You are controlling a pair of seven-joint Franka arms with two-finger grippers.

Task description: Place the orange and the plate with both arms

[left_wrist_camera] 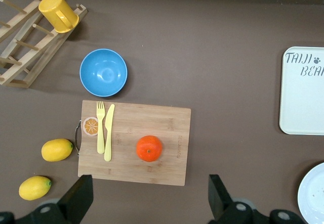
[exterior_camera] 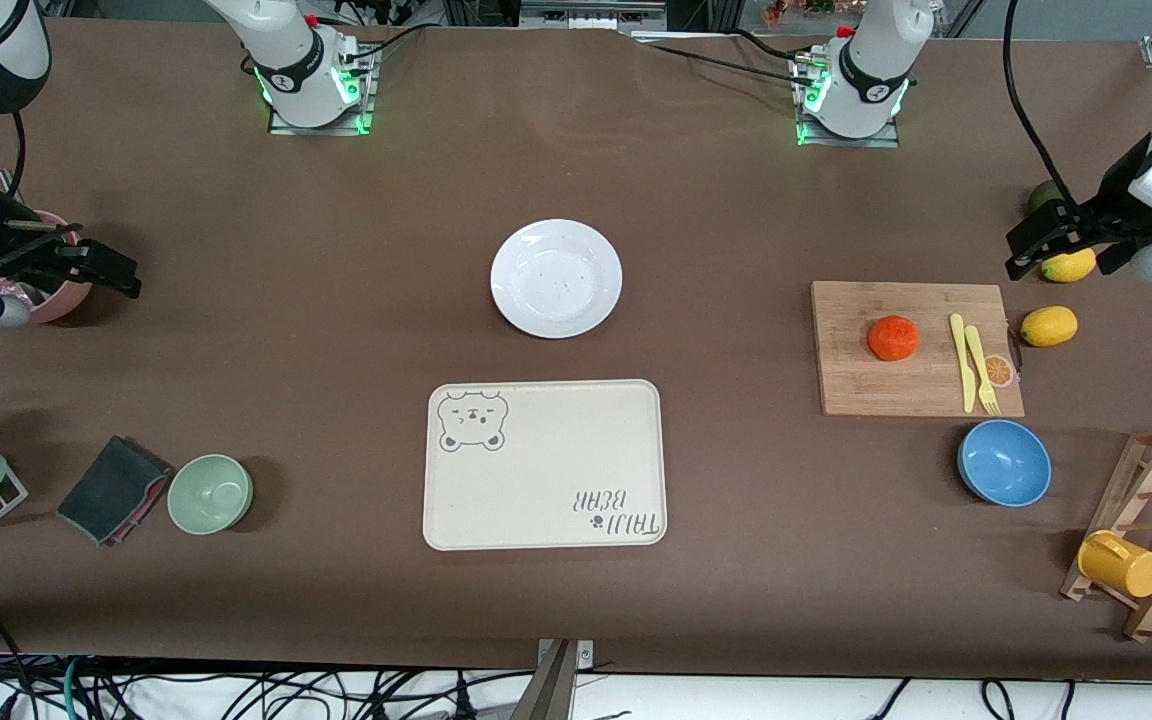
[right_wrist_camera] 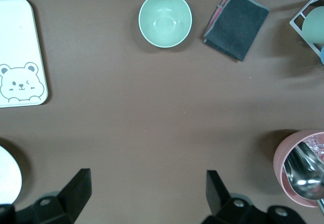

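The orange [exterior_camera: 894, 338] sits on a wooden cutting board [exterior_camera: 866, 385] toward the left arm's end of the table; it also shows in the left wrist view [left_wrist_camera: 149, 148]. The white plate [exterior_camera: 556, 278] lies mid-table, just farther from the front camera than the cream bear tray [exterior_camera: 544, 490]. My left gripper [exterior_camera: 1036, 245] is open and empty, up over the table edge beside the lemons; in its wrist view [left_wrist_camera: 149, 198] the orange is just past its fingertips. My right gripper [exterior_camera: 121, 272] is open and empty in its wrist view [right_wrist_camera: 147, 193], beside a pink cup.
A yellow knife and fork [exterior_camera: 971, 360] lie on the board. Two lemons [exterior_camera: 1048, 326] lie beside it. A blue bowl [exterior_camera: 1004, 462], a wooden mug rack [exterior_camera: 1151, 530], a green bowl [exterior_camera: 210, 493], a dark cloth [exterior_camera: 114, 488] and the pink cup [exterior_camera: 61, 295] stand around.
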